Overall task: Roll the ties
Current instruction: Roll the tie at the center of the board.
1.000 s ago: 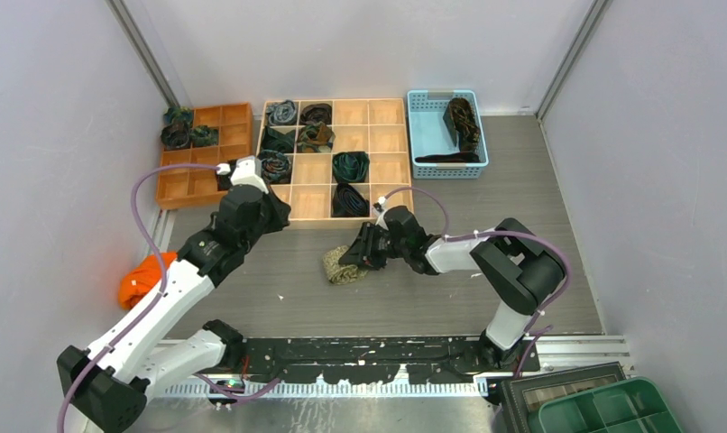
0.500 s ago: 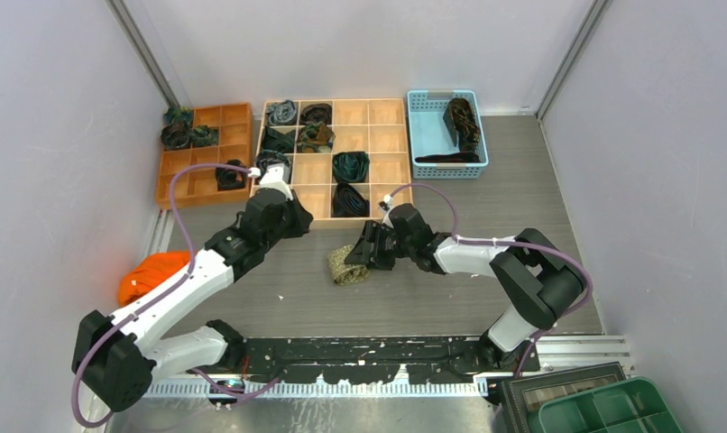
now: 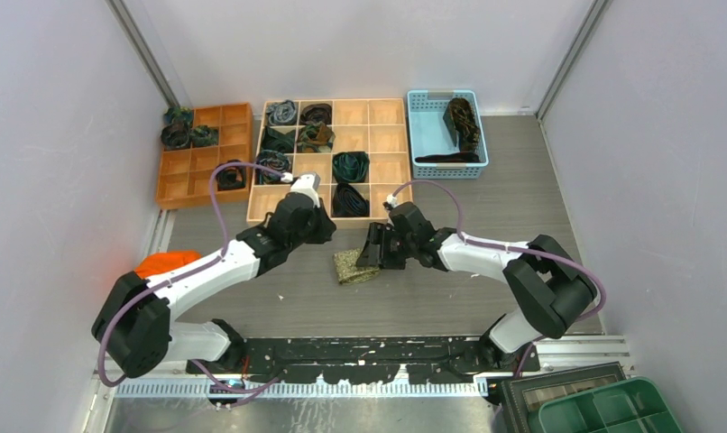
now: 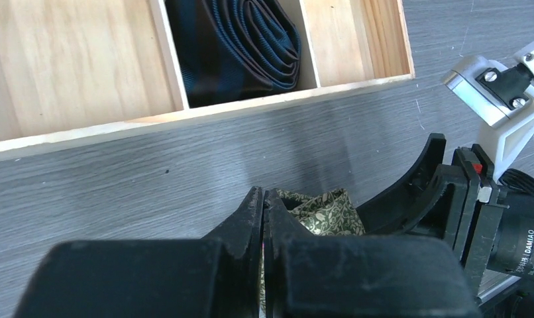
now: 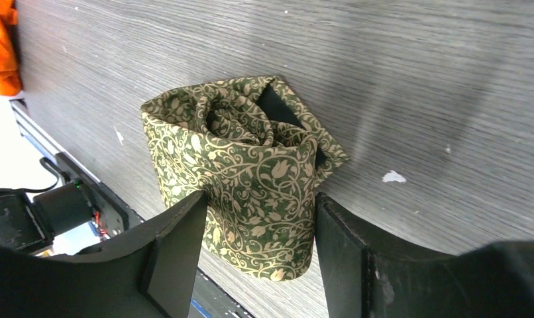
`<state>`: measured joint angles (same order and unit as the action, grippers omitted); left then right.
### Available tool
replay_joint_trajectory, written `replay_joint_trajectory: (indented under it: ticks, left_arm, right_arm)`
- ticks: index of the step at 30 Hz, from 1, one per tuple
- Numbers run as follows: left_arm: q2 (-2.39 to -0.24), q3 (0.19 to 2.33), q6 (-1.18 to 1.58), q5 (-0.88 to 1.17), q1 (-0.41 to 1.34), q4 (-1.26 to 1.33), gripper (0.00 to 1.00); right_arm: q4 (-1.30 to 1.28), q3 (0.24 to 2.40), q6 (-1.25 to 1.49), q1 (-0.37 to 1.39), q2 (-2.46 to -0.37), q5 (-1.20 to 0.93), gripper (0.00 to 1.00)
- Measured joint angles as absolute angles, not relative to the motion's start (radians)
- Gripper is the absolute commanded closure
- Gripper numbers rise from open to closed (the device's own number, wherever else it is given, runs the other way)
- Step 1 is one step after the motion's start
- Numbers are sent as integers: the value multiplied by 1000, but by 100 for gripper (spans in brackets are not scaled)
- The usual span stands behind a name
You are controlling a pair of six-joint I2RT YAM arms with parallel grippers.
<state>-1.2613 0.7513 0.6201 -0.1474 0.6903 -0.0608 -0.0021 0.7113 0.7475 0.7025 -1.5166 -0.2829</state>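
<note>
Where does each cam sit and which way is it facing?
Top external: overhead at the near side, looking down on the table, wooden tray and olive-gold tie; left arm and right arm show.
Left wrist: on the left arm, facing past its shut left jaws to the tray's near edge; right jaws visible too.
Right wrist: on the right arm, looking down between open right jaws at the tie.
Shared: all three see the tie.

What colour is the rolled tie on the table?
Olive green tie with gold vines; clearest in right wrist view.
</note>
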Motion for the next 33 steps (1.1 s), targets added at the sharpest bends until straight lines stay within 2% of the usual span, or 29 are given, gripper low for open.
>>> replay_joint_trajectory:
  ticks: [12,17,21,24,27,30,33]
  left_arm:
    - [-1322,740,618,-138,714,-4,100]
    - [-1370,738,614,-144,714,10,100]
    - [-1405,748,593,-144,714,8,100]
    - [-1430,777,576,-142,713,9,100]
    - [-1450,803,556,-141,714,9,100]
    - [-1489,842,534,-144,714,6,100]
    - [-1548,896,513,-165,714,1,100]
  right_arm:
    - [-79,773,697,702,-1571,-239,34]
    - [-138,827,674,702,-1553,-204,10]
    - [-196,827,662,702,-1455,-148,4]
    - [-223,812,661,702,-1347,-105,14]
    - [-240,768,678,702,-1240,-89,40]
    - [-254,694,726,711,-1157,-89,58]
    - [-262,604,788,745,-1108,-87,70]
